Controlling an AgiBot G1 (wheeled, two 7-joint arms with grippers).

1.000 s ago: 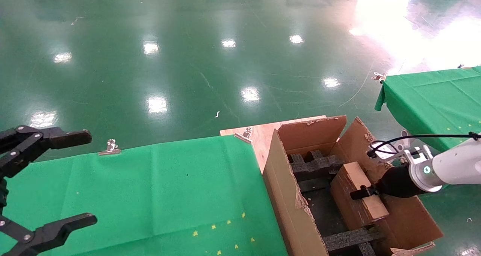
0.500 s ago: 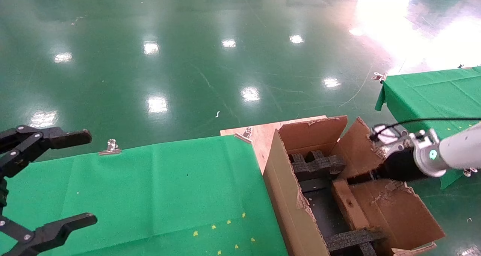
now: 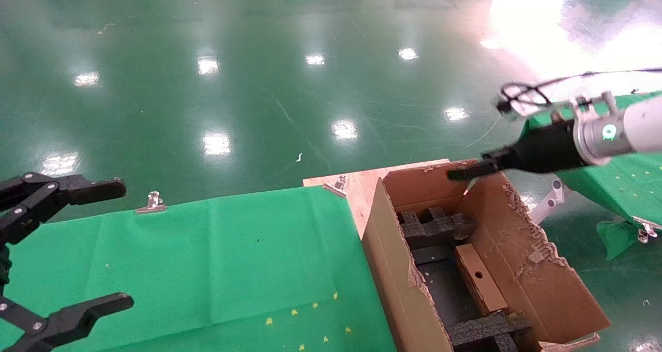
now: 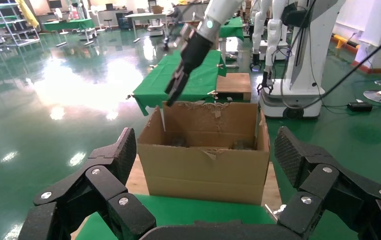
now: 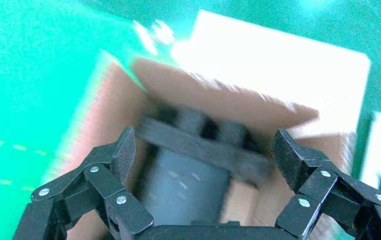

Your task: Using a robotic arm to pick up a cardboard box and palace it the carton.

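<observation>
The small cardboard box (image 3: 478, 277) stands on its narrow side inside the carton (image 3: 393, 269), between black foam dividers (image 3: 437, 227), with its round hole facing up. My right gripper (image 3: 457, 174), on the white robotic arm (image 3: 638, 124), hangs open and empty above the carton's far flap. In the right wrist view its jaws (image 5: 203, 150) stand wide over the blurred carton interior (image 5: 128, 110). My left gripper (image 3: 111, 246) is open and empty, parked at the near left over the green cloth. The left wrist view shows the carton (image 4: 203, 165) and the right arm (image 4: 193, 47) above it.
The carton sits on a wooden board (image 3: 362, 184) beside the green-clothed table (image 3: 207, 269), which has metal clips (image 3: 151, 203) on its edge. A second green table (image 3: 595, 129) stands at the right. Another robot's base (image 4: 303, 75) stands behind the carton.
My right gripper let go of the cardboard box, which dropped on edge into the carton. The right arm then rose and drew back above the carton's far flap. The left arm stayed still.
</observation>
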